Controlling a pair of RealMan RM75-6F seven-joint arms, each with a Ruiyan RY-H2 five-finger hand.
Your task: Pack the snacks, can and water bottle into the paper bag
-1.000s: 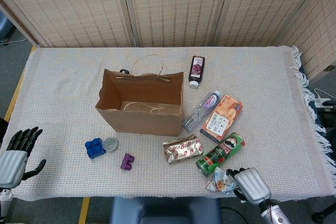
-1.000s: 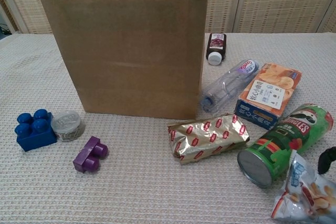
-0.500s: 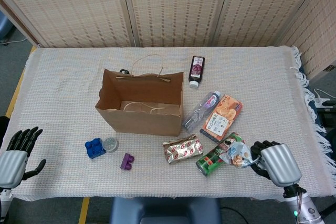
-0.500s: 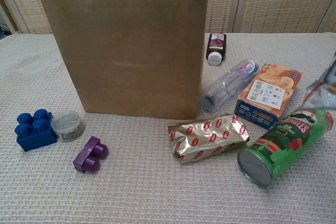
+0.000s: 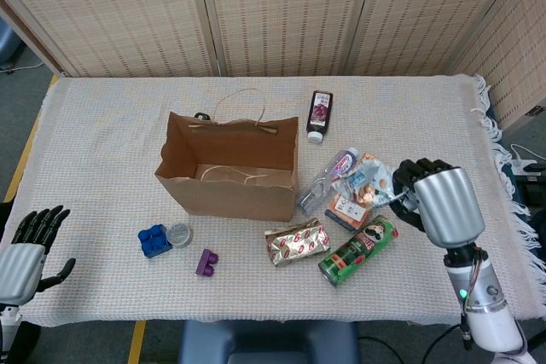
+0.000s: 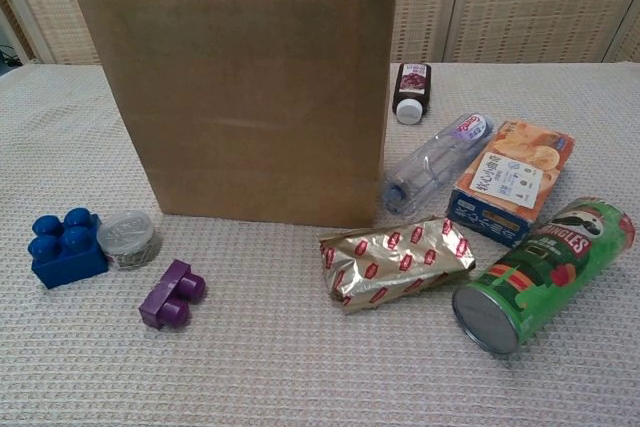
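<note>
At the table's near-left edge the left hand [image 5: 27, 249] hangs with fingers spread, holding nothing; on the far right the right hand [image 5: 435, 202] grips a small snack packet [image 5: 365, 180] above the orange box [image 6: 512, 182].
Between them, left to right: blue block [image 6: 62, 245], small tin [image 6: 127, 237], purple block [image 6: 172, 294], the upright open paper bag [image 6: 240, 97], gold foil snack [image 6: 396, 261], water bottle [image 6: 430, 164] lying just beside the bag, dark bottle [image 6: 410, 90] behind it, and the green can [image 6: 545, 272] on its side.
</note>
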